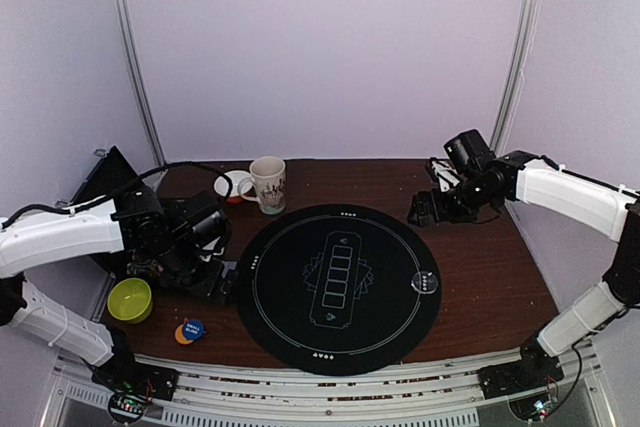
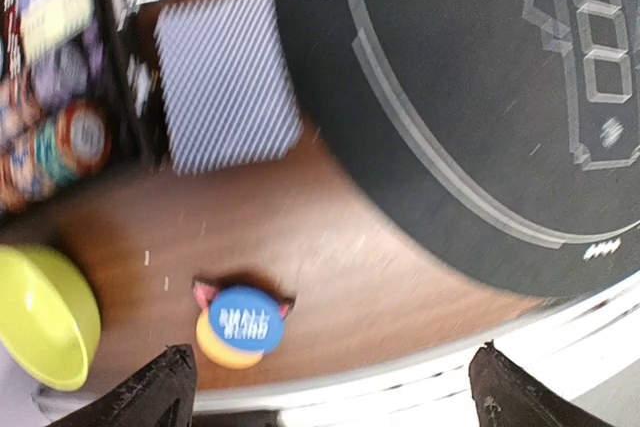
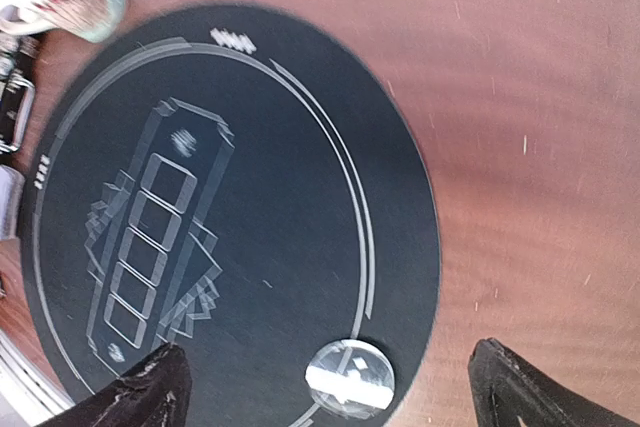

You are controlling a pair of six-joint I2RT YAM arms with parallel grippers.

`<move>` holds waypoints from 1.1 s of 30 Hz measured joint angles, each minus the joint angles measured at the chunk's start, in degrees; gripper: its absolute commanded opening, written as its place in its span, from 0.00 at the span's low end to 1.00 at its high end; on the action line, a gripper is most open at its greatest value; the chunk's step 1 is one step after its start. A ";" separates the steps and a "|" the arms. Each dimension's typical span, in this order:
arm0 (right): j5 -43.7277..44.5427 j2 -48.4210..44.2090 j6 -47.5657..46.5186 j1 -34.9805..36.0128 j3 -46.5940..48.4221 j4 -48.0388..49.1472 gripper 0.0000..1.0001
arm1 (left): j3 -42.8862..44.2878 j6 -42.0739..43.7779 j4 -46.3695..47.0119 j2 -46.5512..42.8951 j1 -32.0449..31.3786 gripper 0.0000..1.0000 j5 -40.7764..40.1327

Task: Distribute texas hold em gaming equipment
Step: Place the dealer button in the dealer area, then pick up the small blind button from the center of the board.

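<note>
Your left end effector [image 2: 330,394] stood open, its two fingertips spread wide with nothing between them, and it hung above the left part of the surface [image 1: 480,267], touching none of the game pieces. Below it in the left wrist view, a blue disc [image 2: 245,318] marked "SMALL BLIND" lay on top of an orange disc [image 2: 213,349], covering most of it. The pair sat on the bare wood near the front edge, just beside a yellow-green bowl [image 2: 40,312]. Farther from you, a deck of cards [image 2: 228,77] lay with its striped grey-blue back up, between the black case [image 1: 108,179] and the rim of the round black mat [image 1: 290,317]. Striped chips [image 2: 60,142] showed stacked inside the case, though the blur hid their count. Your right end effector [image 3: 330,394] was open too, holding nothing, and it was raised over the far right of the surface, off the mat. A clear disc [image 3: 349,376] rested flat on the mat's white ring, on the side toward your right arm, apart from both fingers. A patterned mug [image 1: 268,184] stood upright just beyond the mat's far left edge.
</note>
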 measured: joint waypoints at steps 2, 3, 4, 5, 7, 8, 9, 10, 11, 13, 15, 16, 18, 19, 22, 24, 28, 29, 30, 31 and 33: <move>0.87 -0.33 -1.09 1.20 2.08 -0.07 1.00 | -1.62 -1.84 -2.32 -1.20 0.00 0.98 1.14; 1.16 -0.42 -1.66 1.68 2.89 -0.11 1.00 | -2.62 -2.60 -3.08 -1.75 0.00 0.98 1.68; 1.25 -0.42 -2.25 2.05 3.43 -0.07 1.00 | -3.82 -3.39 -3.72 -2.27 0.02 0.98 2.32; 1.25 -0.42 -2.71 2.29 3.74 -0.09 1.00 | -5.07 -4.00 -4.17 -2.73 0.13 0.98 2.78; 1.20 -0.39 -3.52 2.58 3.80 -0.07 1.00 | -8.07 -4.83 -4.31 -3.41 1.11 0.98 3.98; 1.18 -0.33 -3.98 2.69 3.78 -0.07 1.00 | -9.38 -5.01 -4.24 -3.54 1.97 0.98 4.48; 1.18 -0.28 -4.31 2.75 3.78 -0.07 1.00 | -10.49 -5.18 -4.15 -3.56 2.95 0.98 4.63; 1.16 -0.22 -4.55 2.80 3.78 -0.09 1.00 | -11.30 -5.25 -3.96 -3.56 3.80 0.98 4.68; 1.16 -0.20 -4.79 2.82 3.76 -0.07 1.00 | -12.17 -5.27 -3.58 -3.61 4.96 0.98 4.66; 1.18 -0.07 -5.57 2.82 3.63 -0.02 1.00 | -13.60 -5.29 -2.43 -3.76 6.84 0.98 4.24; 1.20 -0.04 -5.90 2.82 3.43 -0.02 1.00 | -14.82 -5.16 -0.66 -3.80 7.72 0.95 3.82; 1.20 -0.04 -6.01 2.82 3.28 0.09 1.00 | -15.54 -4.92 0.63 -3.78 7.85 0.93 3.80; 1.20 0.00 -6.14 2.82 3.06 0.15 1.00 | -16.65 -3.91 3.04 -3.52 7.85 0.88 3.87; 1.18 0.02 -6.19 2.82 2.99 0.15 1.00 | -16.85 -3.23 4.07 -3.30 7.85 0.86 3.85; 1.18 0.15 -6.21 2.82 2.89 0.15 1.00 | -16.85 -0.92 7.08 -2.56 7.89 0.84 3.67; 1.20 0.31 -6.21 2.82 2.86 0.15 1.00 | -16.79 0.61 8.37 -1.66 8.15 0.82 3.48; 1.20 0.42 -6.23 2.82 2.80 0.15 1.00 | -16.81 2.64 9.38 1.14 9.53 0.82 3.17; 1.20 0.44 -6.23 2.82 2.80 0.15 1.00 | -16.85 3.04 9.38 1.68 9.90 0.86 3.19; 1.20 0.42 -6.23 2.82 2.80 0.15 1.00 | -16.92 3.41 9.31 2.12 10.25 0.91 3.21; 1.18 0.44 -6.23 2.82 2.75 0.17 1.00 | -16.94 3.78 9.22 2.27 10.36 0.93 3.26; 1.18 0.44 -6.23 2.82 2.64 0.17 1.00 | -16.94 4.13 8.94 2.23 10.56 0.96 3.80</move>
